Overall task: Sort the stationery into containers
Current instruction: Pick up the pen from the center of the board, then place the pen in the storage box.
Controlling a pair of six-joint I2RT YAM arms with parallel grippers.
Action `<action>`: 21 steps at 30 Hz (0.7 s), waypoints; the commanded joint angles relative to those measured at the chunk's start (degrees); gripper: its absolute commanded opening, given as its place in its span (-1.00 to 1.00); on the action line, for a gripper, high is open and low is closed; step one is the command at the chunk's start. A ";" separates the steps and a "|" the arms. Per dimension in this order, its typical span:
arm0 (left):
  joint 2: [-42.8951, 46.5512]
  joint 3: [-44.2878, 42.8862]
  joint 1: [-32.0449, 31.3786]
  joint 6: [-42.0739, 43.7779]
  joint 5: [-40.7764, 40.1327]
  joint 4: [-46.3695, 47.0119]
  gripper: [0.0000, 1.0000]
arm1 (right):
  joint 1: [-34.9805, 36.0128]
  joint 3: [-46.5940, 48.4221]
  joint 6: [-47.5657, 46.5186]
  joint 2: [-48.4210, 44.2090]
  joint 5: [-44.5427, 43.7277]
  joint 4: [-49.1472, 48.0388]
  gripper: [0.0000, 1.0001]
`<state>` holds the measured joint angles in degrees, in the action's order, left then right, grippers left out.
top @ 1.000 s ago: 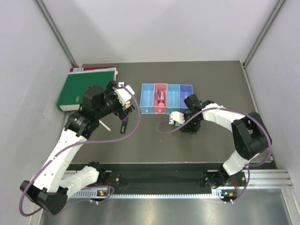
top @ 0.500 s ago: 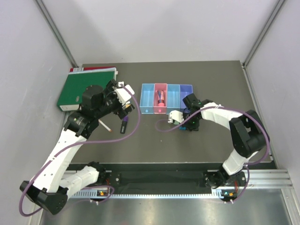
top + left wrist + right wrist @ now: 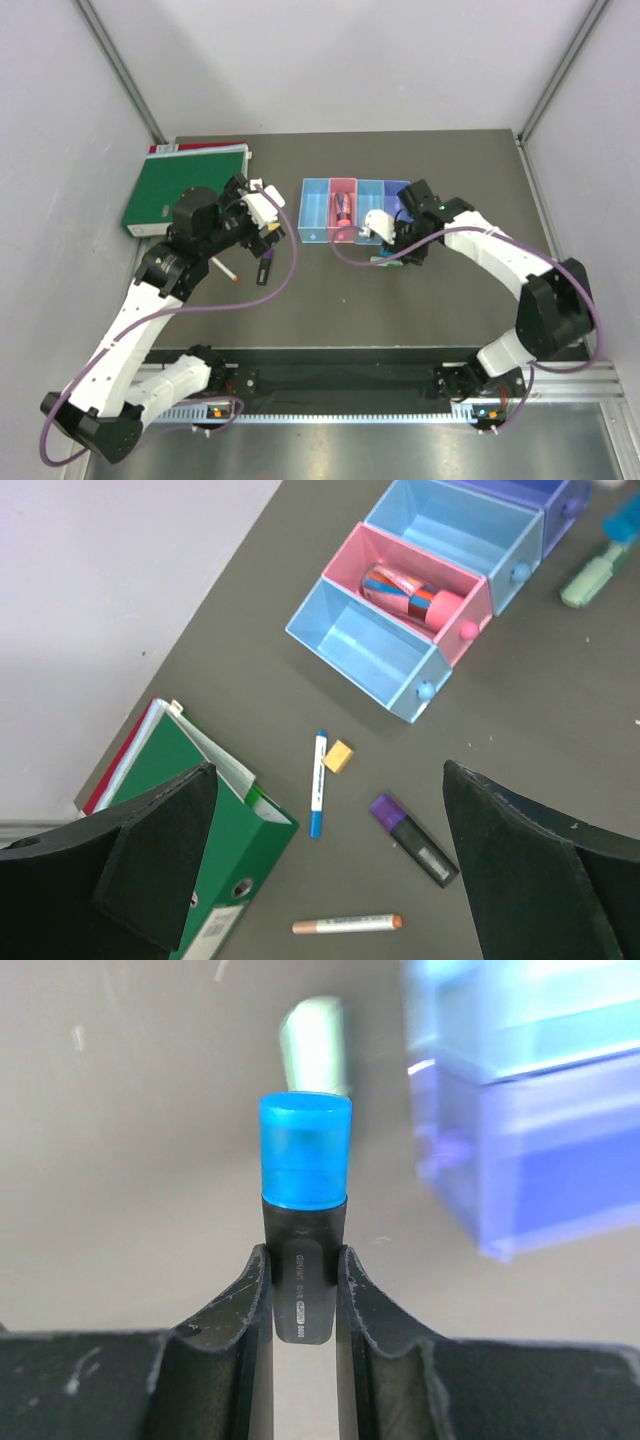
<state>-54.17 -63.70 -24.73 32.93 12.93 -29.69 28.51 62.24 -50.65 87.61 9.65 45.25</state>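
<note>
My right gripper [image 3: 303, 1270] is shut on a black marker with a blue cap [image 3: 305, 1200], held above the table just in front of the containers [image 3: 355, 210]. A green marker [image 3: 315, 1045] lies on the table below it, next to the purple-blue bin [image 3: 540, 1140]. The pink bin [image 3: 470, 598] holds a colourful item [image 3: 410, 592]. My left gripper [image 3: 330, 870] hangs open over a blue-ended pen [image 3: 318, 783], a yellow eraser piece [image 3: 339, 756], a purple-capped black marker [image 3: 418, 838] and an orange-ended pen [image 3: 347, 922].
A large green binder [image 3: 180, 190] lies at the back left, close to the left gripper's fingers [image 3: 160, 860]. The light blue bins [image 3: 372, 650] show nothing inside. Grey walls close in the left, right and back sides.
The right gripper has shut on the blue-capped marker and lifted it toward the bins. The left arm has barely moved.
</note>
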 commanded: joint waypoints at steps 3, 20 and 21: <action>4.07 4.10 0.21 -1.55 -0.62 2.97 0.98 | 0.93 14.03 15.57 -5.79 4.15 1.68 -1.00; 1.71 9.12 0.21 -1.19 -2.29 0.87 0.98 | -7.94 29.94 34.73 13.18 4.24 -9.92 -1.00; -0.30 9.38 0.21 -2.33 -2.38 0.34 0.96 | -8.82 30.74 35.01 14.15 4.58 -10.10 -1.00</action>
<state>-50.83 -55.77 -24.73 32.10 11.46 -28.97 22.15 87.57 -21.41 98.41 12.97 39.79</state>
